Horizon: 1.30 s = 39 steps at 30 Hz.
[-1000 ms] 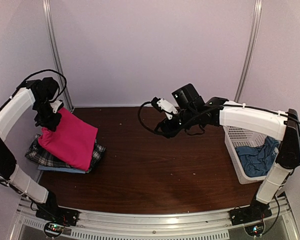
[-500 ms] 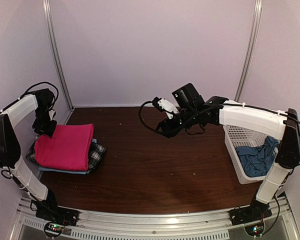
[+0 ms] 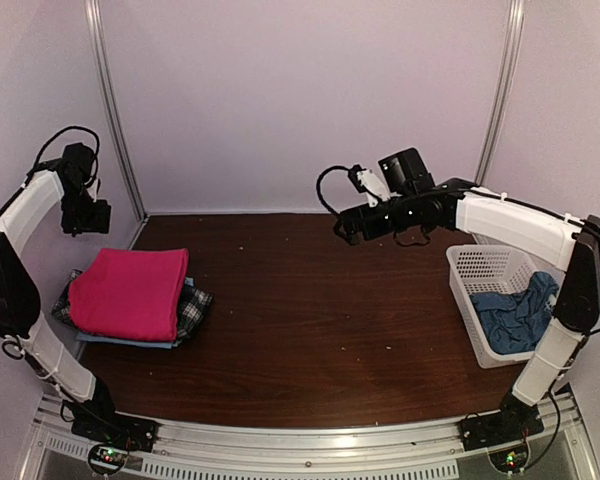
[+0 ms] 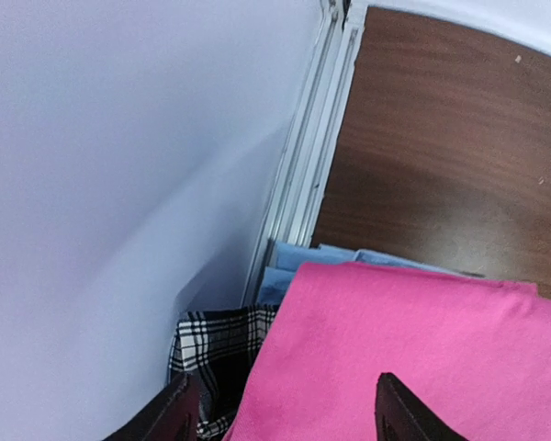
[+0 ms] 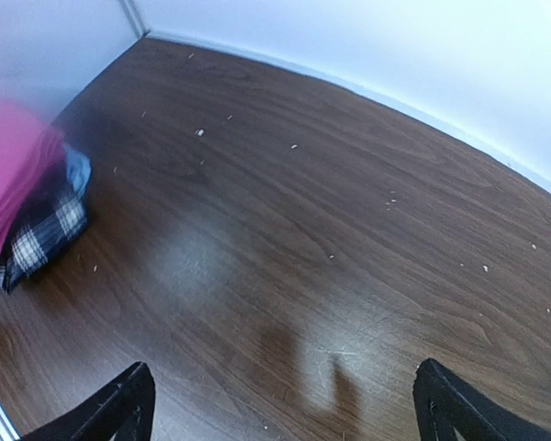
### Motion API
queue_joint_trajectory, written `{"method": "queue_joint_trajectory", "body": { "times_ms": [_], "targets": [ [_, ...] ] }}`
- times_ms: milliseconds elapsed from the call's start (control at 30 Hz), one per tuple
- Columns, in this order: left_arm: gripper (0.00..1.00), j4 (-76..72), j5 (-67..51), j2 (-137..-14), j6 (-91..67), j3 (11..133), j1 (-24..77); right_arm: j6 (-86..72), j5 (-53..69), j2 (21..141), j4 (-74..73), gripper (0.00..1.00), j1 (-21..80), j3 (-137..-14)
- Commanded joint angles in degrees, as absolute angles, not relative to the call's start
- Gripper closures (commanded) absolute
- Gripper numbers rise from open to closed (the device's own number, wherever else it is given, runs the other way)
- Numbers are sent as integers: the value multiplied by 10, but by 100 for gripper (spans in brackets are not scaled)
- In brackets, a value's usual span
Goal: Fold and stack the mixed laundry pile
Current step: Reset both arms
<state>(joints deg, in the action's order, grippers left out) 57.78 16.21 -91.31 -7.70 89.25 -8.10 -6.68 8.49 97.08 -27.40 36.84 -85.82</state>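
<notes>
left jaws apart, empty, above pink trousers [image 3: 130, 292] | right jaws wide, empty, over table [image 3: 310, 330]

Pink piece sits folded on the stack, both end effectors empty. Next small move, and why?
Probably swing the right end effector to the basket, above the blue cloth. It hangs open and empty over the table, and that cloth is the only garment not yet folded; the others lie stacked under the hot-pink trousers. The left end effector is much farther away.
</notes>
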Motion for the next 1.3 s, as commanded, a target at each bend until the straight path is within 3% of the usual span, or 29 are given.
{"method": "queue_joint_trajectory", "body": {
  "times_ms": [0, 167, 333, 433, 600, 833, 1267],
  "targets": [
    [32, 512, 72, -859, -87, 917, -83, -141, 93, 914, -214, 0, 316, -831],
    [25, 502, 42, -846, -87, 953, -80, -207, 171, 882, -162, 0, 240, -783],
    [7, 477, 24, -861, -95, 1003, -53, -222, 197, 856, -147, 0, 189, -769],
    [3, 480, 43, -901, -85, 1055, -9, -215, 191, 841, -161, 0, 173, -774],
    [2, 498, 46, -967, -69, 1158, 69, -192, 206, 824, -182, 0, 164, -780],
    [2, 501, 3, -1034, -51, 1211, 149, -180, 258, 840, -217, 0, 163, -792],
    [2, 469, -73, -1066, -83, 1092, 288, -208, 291, 841, -171, 0, 222, -685]
  ]
}}
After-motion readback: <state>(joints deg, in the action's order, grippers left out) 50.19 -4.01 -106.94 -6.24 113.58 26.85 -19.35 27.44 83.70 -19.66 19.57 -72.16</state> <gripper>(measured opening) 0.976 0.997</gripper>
